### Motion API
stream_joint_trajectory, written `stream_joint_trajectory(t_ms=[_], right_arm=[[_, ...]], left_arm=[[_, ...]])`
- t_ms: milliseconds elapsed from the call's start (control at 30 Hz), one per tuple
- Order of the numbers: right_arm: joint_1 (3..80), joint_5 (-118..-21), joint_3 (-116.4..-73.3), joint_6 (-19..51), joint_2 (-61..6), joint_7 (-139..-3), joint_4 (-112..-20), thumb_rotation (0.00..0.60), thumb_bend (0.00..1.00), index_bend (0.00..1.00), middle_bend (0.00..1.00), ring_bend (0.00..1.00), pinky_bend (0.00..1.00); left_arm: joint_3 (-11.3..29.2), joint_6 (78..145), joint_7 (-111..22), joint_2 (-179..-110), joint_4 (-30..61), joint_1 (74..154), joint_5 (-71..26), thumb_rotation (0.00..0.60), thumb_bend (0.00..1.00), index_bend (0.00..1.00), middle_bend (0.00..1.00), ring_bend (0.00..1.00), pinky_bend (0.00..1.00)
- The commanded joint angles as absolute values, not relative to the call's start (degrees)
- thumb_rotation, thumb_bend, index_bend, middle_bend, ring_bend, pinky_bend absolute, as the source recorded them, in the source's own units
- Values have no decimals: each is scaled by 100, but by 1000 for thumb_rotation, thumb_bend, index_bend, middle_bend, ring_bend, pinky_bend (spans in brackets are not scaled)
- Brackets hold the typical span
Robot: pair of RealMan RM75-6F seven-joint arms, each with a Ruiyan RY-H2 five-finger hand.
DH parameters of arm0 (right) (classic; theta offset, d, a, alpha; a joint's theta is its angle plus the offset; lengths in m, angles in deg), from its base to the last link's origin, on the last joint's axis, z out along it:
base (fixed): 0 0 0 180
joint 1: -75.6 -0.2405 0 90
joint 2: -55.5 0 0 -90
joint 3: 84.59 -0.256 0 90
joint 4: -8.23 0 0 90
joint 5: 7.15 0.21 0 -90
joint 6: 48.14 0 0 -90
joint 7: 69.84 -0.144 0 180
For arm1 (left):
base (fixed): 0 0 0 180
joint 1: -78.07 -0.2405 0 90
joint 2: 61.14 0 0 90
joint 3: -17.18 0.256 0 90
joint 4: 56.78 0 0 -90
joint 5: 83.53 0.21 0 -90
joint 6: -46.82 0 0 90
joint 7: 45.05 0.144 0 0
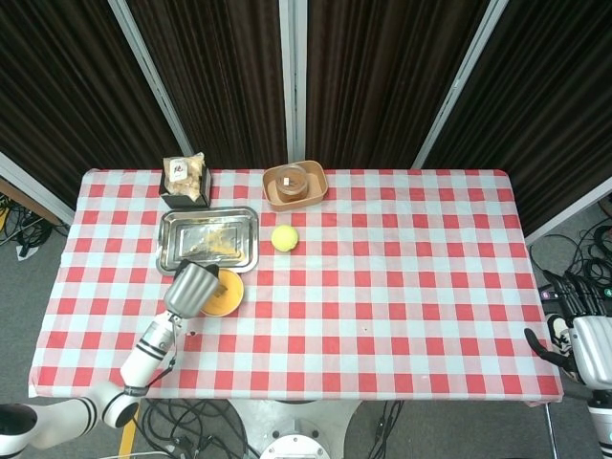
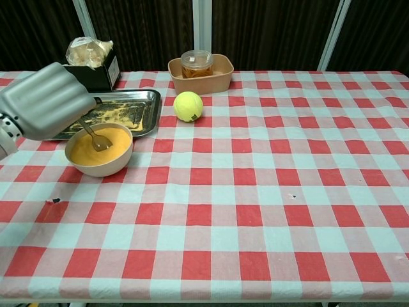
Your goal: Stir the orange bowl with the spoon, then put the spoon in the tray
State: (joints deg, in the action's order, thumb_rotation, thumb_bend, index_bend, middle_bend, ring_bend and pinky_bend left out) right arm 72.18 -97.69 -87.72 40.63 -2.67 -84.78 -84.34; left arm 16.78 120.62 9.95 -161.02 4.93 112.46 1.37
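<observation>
Spoon (image 2: pixel 96 137) in the left hand (image 2: pixel 43 100) dips into the orange bowl (image 2: pixel 99 155), its tip in the orange contents; the fingers are curled around the handle, though the exact grip is hidden behind the back of the hand. The bowl sits near the worktop's (image 2: pixel 268 192) left edge, just in front of the metal tray (image 2: pixel 137 115), which is smeared with yellowish residue. The stirring looks under way. A sideways push on the rim could likely tip or slide the light bowl, and lifting too fast may fling contents onto the checked cloth. The tennis ball (image 2: pixel 188 106) lies just right of the tray and could be nudged. A snack box (image 2: pixel 96 61) stands behind the tray, a jar in a tan basket (image 2: pixel 200 73) farther right. The right hand (image 1: pixel 585 346) hangs off the worktop's right edge; I cannot tell how its fingers lie.
</observation>
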Motion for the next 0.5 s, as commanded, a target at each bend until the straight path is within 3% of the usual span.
stream_joint_trajectory(t_ms=[33, 500], right_arm=[[7218, -9774, -8767, 4061, -274, -8483, -8428, 600, 243, 0, 122, 0, 0], [7223, -9809, -8764, 4091, -285, -8491, -8411, 600, 243, 0, 122, 0, 0]], left_arm=[[1637, 11997, 879, -16092, 671, 11197, 71, 600, 387, 733, 958, 936, 993], [1057, 11174, -1065, -15459, 1597, 11104, -857, 600, 387, 735, 957, 935, 992]])
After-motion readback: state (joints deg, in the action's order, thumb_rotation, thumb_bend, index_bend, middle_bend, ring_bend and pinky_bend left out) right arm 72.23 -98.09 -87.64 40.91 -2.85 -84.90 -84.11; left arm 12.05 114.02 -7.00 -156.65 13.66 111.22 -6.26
